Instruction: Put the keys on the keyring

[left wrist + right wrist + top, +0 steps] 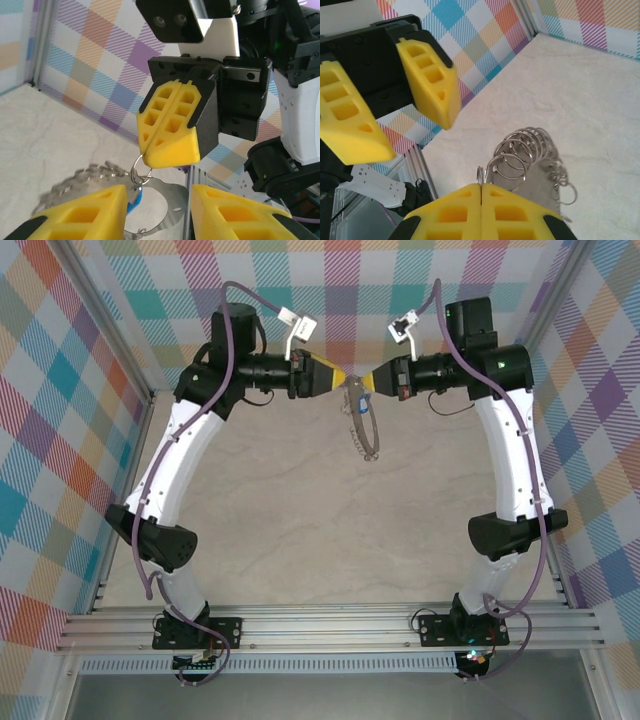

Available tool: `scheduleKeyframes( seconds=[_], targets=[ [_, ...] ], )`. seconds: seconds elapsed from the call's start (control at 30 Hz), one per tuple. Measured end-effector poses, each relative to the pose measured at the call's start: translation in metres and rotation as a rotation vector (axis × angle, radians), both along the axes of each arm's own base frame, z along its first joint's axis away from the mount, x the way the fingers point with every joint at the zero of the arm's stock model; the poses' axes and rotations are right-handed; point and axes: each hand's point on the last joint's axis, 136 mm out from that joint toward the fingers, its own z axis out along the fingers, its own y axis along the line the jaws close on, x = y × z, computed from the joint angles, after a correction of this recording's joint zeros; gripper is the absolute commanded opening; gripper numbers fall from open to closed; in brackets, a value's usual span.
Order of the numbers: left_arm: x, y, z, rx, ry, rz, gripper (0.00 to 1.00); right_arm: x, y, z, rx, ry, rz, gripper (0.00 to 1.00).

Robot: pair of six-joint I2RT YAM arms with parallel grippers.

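The keyring, a thin grey metal hoop fringed with small loops, hangs in the air at the back middle of the table. My right gripper is shut on one small loop at its top; the pinched loop pokes out below the closed yellow fingertips. The keys show as a blue tag against the inner side of my left gripper's left finger. My left gripper is open, its jaws standing either side of the hoop. From the right wrist, several loops fan out past my right gripper.
Checked cloth walls enclose the pale table on the left, back and right. An aluminium rail carries both arm bases at the near edge. The two grippers' fingertips almost touch near the back wall.
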Motion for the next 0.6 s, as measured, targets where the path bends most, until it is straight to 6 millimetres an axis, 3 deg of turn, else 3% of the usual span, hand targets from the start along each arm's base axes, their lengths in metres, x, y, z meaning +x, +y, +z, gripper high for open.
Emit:
scheduleKeyframes(
  seconds=[0.6],
  targets=[
    [-0.0053, -0.0073, -0.005, -0.008, 0.024, -0.057, 0.37, -0.0083, 0.0085, 0.0015, 0.008, 0.001, 0.036, 0.0]
  ],
)
